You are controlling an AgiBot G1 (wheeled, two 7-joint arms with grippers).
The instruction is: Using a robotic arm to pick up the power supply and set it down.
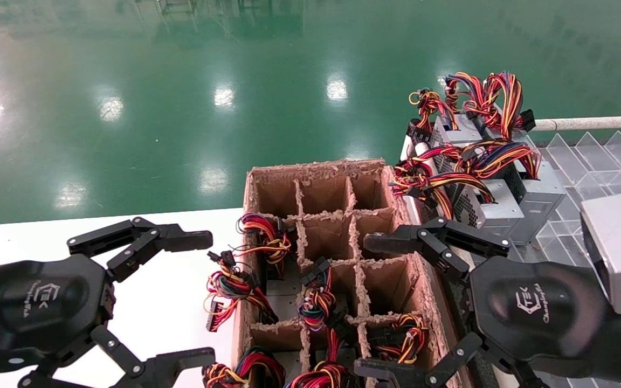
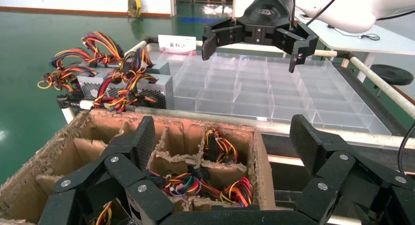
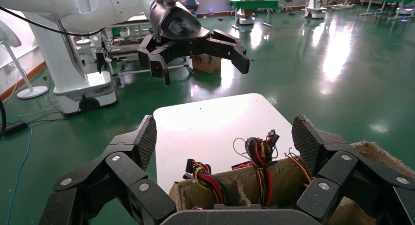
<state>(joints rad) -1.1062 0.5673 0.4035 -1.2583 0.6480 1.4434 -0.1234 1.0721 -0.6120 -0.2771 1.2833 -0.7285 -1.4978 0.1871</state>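
Observation:
Several grey power supplies sit upright in the cells of the brown cardboard divider box (image 1: 316,172), their coloured wire bundles (image 1: 316,304) sticking out of the top. Other power supplies (image 1: 504,202) with honeycomb grilles lie stacked at the back right. My left gripper (image 1: 197,299) hovers open over the white table just left of the box, holding nothing. The right gripper (image 1: 375,306) hovers open over the box's right cells, also holding nothing. In the left wrist view my own gripper (image 2: 222,142) frames wire bundles (image 2: 220,144) in the box. The right wrist view shows that arm's gripper (image 3: 225,137) above the box edge.
A clear plastic divider tray (image 1: 601,161) fills the right side behind a white rail (image 1: 591,123). The white table (image 1: 170,302) lies left of the box. Shiny green floor (image 1: 181,97) stretches beyond. The right gripper (image 2: 259,32) shows far off in the left wrist view.

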